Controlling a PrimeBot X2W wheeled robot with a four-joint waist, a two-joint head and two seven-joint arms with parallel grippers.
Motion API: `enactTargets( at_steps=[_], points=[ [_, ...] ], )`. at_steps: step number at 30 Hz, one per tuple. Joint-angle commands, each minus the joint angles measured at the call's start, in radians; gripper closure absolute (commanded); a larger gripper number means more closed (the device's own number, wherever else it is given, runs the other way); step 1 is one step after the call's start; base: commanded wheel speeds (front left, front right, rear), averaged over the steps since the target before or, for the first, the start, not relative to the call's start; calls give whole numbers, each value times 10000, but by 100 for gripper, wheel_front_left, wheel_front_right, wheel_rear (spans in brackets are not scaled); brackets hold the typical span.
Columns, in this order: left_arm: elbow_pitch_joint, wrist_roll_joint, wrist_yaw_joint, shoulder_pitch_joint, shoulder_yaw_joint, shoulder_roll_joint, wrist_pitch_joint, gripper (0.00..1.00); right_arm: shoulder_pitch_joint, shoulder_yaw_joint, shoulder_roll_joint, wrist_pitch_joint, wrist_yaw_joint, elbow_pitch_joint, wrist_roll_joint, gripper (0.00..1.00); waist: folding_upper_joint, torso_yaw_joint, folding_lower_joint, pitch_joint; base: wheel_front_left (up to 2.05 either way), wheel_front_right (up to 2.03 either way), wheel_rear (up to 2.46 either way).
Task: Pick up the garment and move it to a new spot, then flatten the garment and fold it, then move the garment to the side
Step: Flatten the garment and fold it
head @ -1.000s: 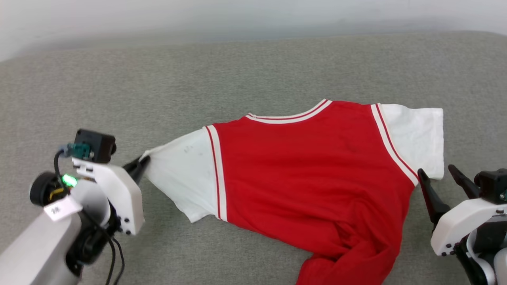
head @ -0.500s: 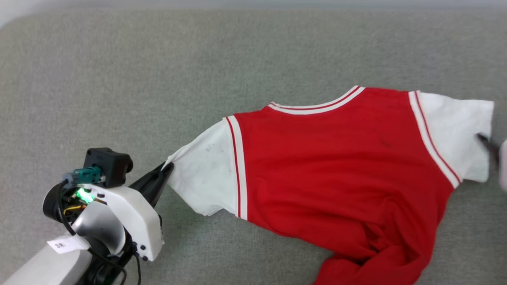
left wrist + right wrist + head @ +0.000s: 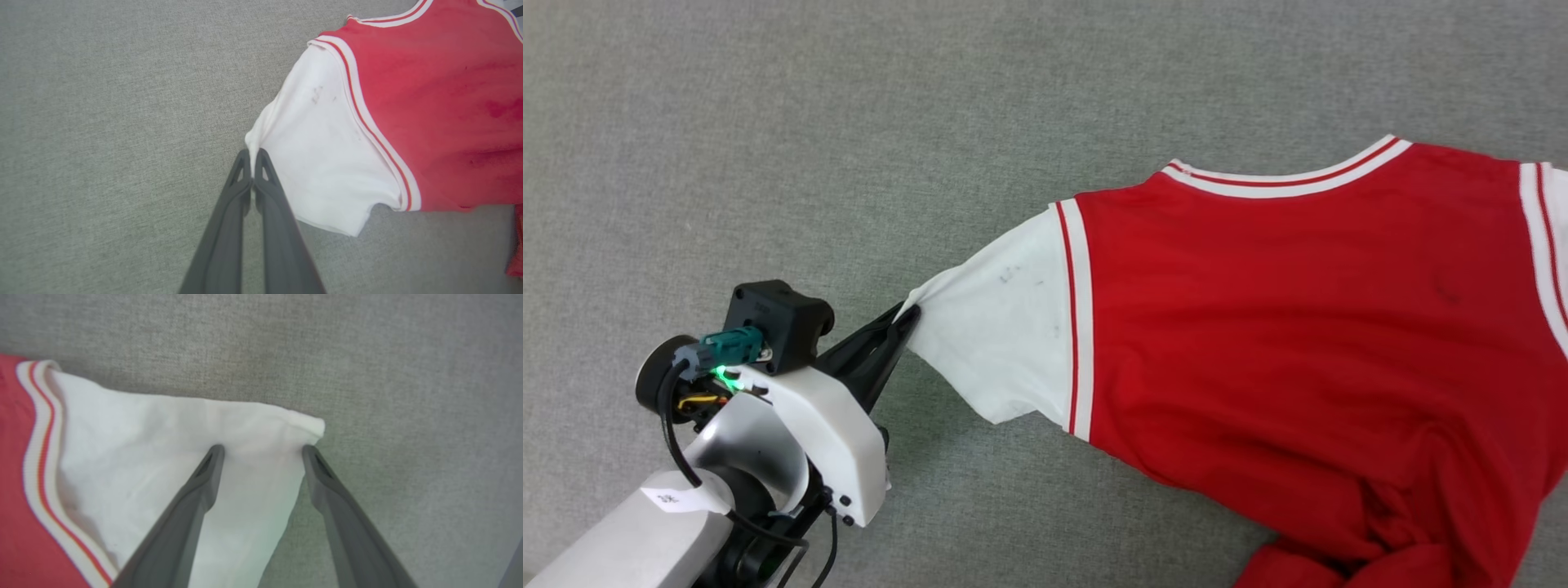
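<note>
A grey woven surface (image 3: 768,122) spreads under and around both grippers. On it lies a red shirt (image 3: 1298,327) with white short sleeves, a plain red side facing up. The shirt stretches away from the left gripper's fingertips, and its lower part is bunched into folds well apart from those tips. Red-and-white striped trim (image 3: 1282,180) runs along the neckline and down each sleeve seam.

The left gripper (image 3: 907,314), on a white and silver forearm, is clamped tight. Its two dark fingers pinch the outer corner of one white sleeve (image 3: 318,155). The cloth is drawn to a point at the tips and fans out wider beyond them.

The right gripper (image 3: 263,449) has its fingers spread wide at the other white sleeve (image 3: 143,457). One finger lies over the cloth and the other sits just beside the sleeve's outer corner. The tips seem to touch the fabric, though the soft focus leaves that unsure.

A few small dark marks (image 3: 316,94) speckle the pinched sleeve, just beyond the left fingertips.
</note>
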Motion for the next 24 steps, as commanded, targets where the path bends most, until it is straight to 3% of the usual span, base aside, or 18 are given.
enactTargets(
  at_steps=[1, 10, 12, 17, 24],
  points=[
    [-45, 92, -42, -175, -17, -88, 21, 100, -153, -49, 42, 10, -11, 176, -20, 0, -1, 163, -1, 179, 0, 0, 0],
    [18, 191, -55, -351, -108, -135, -5, 100, 544, 105, 649, -246, 8, 844, 380, 0, -1, 257, -1, 390, 0, 0, 0],
    [56, 209, -41, -368, -104, -147, -25, 100, 809, 294, 749, -151, 8, 949, 563, 100, -1, 247, -1, 402, 0, 0, 0],
    [257, 164, -42, -346, -85, -146, -76, 100, 1105, 343, 659, -629, 6, 1010, 809, 100, -1, 153, -1, 152, 0, 0, 0],
    [551, 185, 9, -176, 41, -110, -392, 100, 698, 112, 990, -2286, 5, 783, 1298, 100, -1, -149, -1, -716, 0, 0, 0]
  ],
)
